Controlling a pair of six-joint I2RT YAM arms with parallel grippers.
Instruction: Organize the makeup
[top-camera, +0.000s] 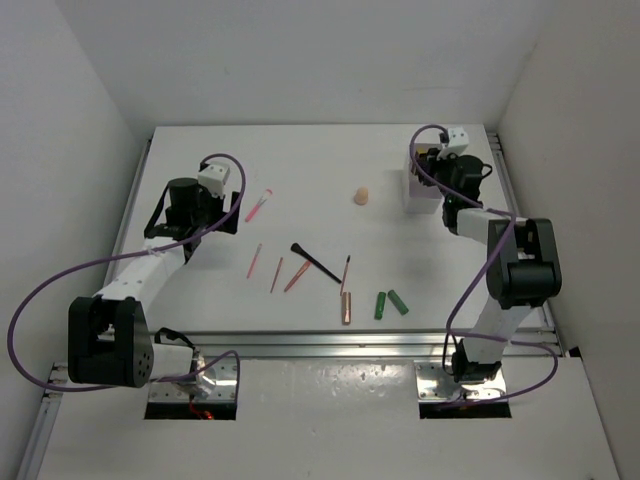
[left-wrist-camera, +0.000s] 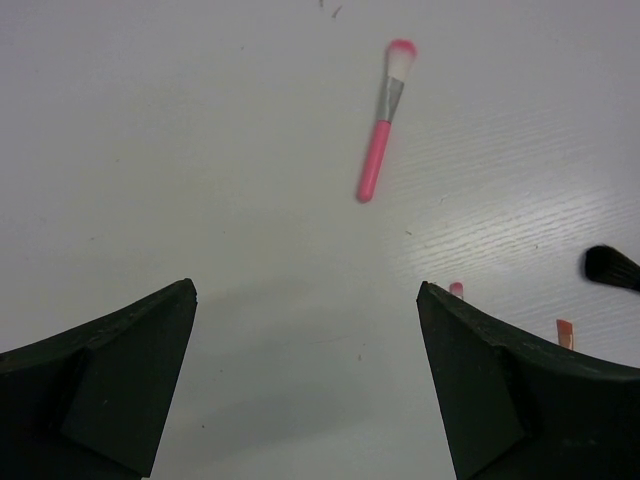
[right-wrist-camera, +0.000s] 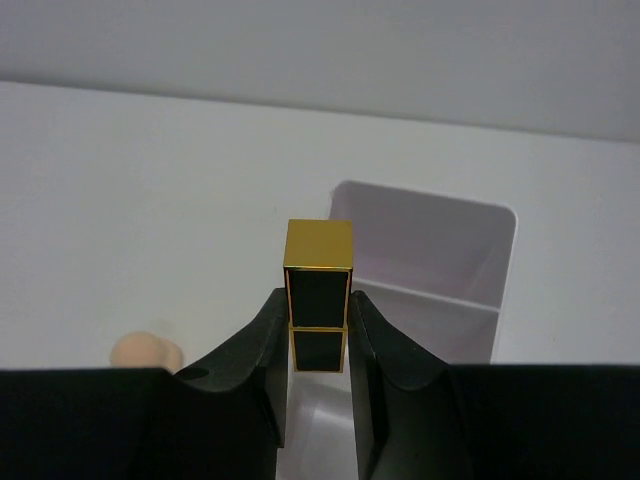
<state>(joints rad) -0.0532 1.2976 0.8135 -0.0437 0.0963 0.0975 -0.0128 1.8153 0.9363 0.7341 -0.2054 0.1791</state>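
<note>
Lipstick (right-wrist-camera: 318, 262), 1, black-gold: axis upright, clamped in right gripper (right-wrist-camera: 318, 312), directly over box (right-wrist-camera: 425, 245), open compartment toward 12 o'clock. Left gripper (left-wrist-camera: 305, 290) wide, empty; brush (left-wrist-camera: 383, 122) at 1 o'clock, well apart.

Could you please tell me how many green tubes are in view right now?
2. One green tube lies on the table, right of the rose-gold tube; the second green tube lies just right of it. More could be hidden inside the box.
</note>
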